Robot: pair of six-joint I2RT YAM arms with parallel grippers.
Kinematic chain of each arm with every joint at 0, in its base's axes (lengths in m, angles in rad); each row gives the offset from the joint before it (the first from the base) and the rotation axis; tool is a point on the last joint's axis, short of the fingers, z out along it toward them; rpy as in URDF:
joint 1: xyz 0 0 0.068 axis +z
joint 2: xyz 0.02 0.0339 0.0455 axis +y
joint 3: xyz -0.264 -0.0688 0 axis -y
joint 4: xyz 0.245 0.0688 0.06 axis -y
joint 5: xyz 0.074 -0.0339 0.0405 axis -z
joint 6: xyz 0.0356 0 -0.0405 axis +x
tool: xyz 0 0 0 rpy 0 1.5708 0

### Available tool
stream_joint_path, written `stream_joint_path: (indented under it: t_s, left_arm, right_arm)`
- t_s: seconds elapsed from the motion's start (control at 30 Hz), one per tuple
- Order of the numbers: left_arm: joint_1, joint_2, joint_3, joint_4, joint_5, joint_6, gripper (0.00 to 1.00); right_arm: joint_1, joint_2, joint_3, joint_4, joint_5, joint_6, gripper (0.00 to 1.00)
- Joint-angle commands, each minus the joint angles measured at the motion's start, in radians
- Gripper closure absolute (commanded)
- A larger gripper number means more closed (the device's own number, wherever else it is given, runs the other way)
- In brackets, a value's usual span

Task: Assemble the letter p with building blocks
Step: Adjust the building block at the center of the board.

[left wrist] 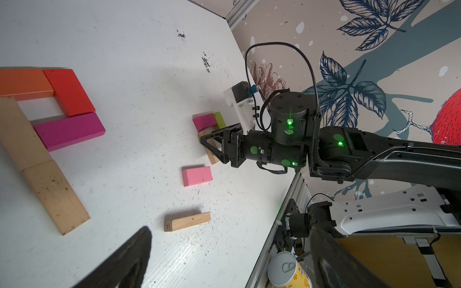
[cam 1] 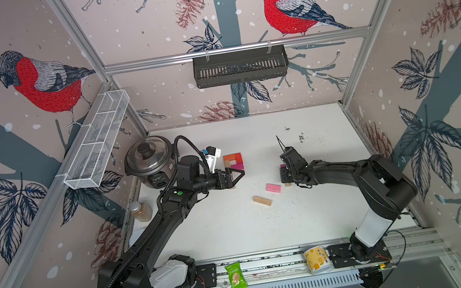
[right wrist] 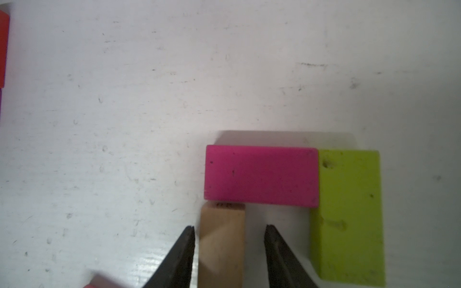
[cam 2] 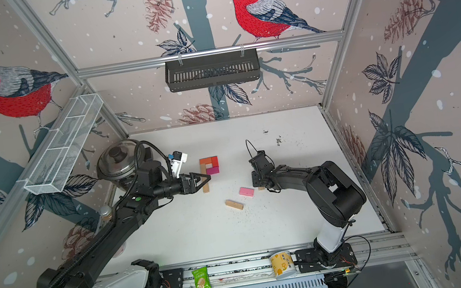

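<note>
Right wrist: fingers [right wrist: 180, 254] (parted) astride block [right wrist: 220, 245]

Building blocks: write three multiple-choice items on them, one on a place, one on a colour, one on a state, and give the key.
1. The lime-green block lies: A. alone, touching nothing; B. against the loose magenta block; C. on top of another block.
2. The block between the fingers of the right gripper is: A. red; B. pink; C. tan.
3. The left gripper is: A. open and empty; B. shut on a block; C. out of view.
Key: B, the right wrist view shows them touching; C, the tan block sits between the fingers; A, its fingers stand wide apart, nothing between.
</note>
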Motion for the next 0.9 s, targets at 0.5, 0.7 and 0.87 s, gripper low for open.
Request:
stream_joint_path:
  t_s: [0.5, 0.7, 0.87]
  left_arm:
    - [0.001, 0.006, -0.001, 0.024, 0.002, 0.003, 0.03]
    - [0.001, 0.008, -0.001, 0.023, 0.002, 0.002, 0.03]
    - [0.001, 0.010, -0.001, 0.021, 0.000, 0.001, 0.03]
  right_arm:
    - [-0.006, 0.022, -0.005, -0.029, -0.014, 0.007, 0.55]
    - [-0.006, 0.021, -0.007, -0.026, -0.014, 0.008, 0.55]
    - [-0.007, 0.025, -0.008, -0.023, -0.014, 0.008, 0.56]
